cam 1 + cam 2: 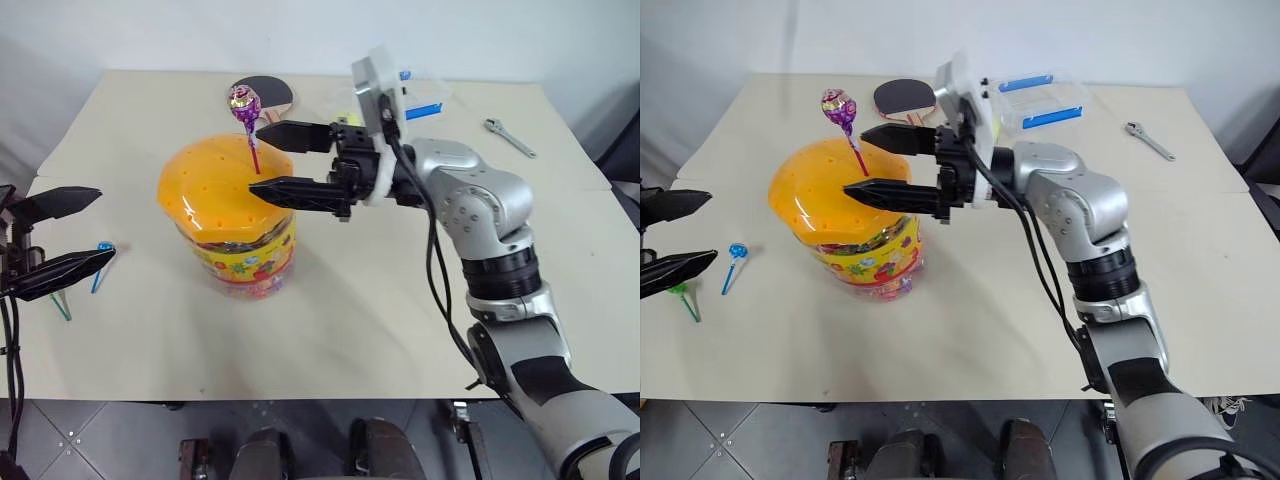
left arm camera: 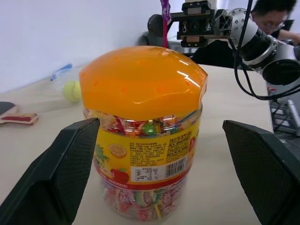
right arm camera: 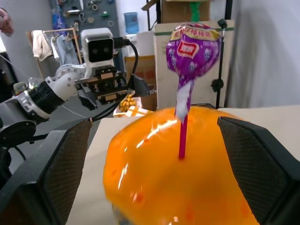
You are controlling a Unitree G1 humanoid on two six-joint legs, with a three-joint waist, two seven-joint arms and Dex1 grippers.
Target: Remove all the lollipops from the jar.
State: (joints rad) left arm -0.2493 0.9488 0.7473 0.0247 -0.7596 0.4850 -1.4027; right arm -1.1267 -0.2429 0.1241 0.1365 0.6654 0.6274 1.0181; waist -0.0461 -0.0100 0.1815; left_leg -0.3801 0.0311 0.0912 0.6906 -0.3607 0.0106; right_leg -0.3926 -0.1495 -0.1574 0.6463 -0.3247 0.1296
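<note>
On the beige table (image 1: 400, 330) the jar (image 1: 235, 215) keeps one purple lollipop (image 1: 243, 100) upright in its orange lid, its stick between the wide-open, empty fingers of my right gripper (image 1: 268, 160), while my left gripper (image 1: 62, 232), also open and empty, waits well apart.

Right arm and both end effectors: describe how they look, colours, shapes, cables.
The right arm has rounded silver-grey shells with black joint bands and black cables running along its outside. At its wrist sits a white, box-shaped block. The right end effector has two long, black, tapering fingers with textured inner faces. The left end effector has the same black pointed fingers, with thin black cables beside it.
</note>
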